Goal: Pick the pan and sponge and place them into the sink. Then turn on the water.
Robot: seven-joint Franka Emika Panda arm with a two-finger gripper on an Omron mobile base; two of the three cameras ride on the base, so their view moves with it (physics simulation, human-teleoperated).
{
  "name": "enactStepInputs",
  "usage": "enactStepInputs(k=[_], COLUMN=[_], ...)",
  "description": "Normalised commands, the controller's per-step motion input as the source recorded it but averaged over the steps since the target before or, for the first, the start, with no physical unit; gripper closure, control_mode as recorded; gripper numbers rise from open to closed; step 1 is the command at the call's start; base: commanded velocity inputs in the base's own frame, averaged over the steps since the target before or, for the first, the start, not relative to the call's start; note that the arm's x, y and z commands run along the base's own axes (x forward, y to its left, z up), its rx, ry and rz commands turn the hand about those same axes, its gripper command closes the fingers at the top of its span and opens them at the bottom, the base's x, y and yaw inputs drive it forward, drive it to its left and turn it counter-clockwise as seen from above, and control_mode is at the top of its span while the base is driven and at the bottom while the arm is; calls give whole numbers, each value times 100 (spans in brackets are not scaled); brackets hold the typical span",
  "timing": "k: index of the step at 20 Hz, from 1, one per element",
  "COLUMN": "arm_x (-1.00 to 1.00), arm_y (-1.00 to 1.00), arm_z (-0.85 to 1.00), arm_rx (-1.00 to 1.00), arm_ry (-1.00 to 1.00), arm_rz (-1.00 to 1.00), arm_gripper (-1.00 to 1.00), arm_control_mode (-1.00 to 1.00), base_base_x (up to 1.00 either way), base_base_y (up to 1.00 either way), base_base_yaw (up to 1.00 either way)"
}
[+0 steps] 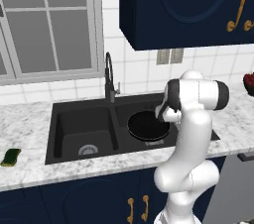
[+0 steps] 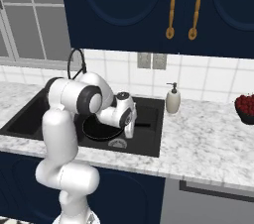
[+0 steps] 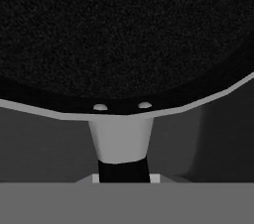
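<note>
While the round shallow black frying pan [image 1: 147, 124] is held up over the right basin of the matte black double-basin sink [image 1: 64, 129], its handle runs down between the gripper [image 3: 124, 176] fingers. Left of the sink, the small green-and-yellow sponge [image 1: 10, 157] lies on the marble counter [image 1: 30, 171].

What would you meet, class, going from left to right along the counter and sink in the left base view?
sponge → left sink drain → faucet → pan → robot arm → red fruit bowl
</note>
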Motion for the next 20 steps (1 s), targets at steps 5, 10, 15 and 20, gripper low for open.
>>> enactStepInputs(k=[5,10,15,20], arm_x=[32,22,19,17], arm_y=[0,0,0,0], arm_z=[-41,-48,-53,-53], arm_rx=[8,6,2,0], arm_ry=[0,0,0,0], arm_rz=[0,0,0,0], arm_gripper=[100,100,100,100], arm_control_mode=[-100,-100,-100,-100], base_base_x=[0,0,0,0], base_base_y=[0,0,0,0], base_base_yaw=[0,0,0,0])
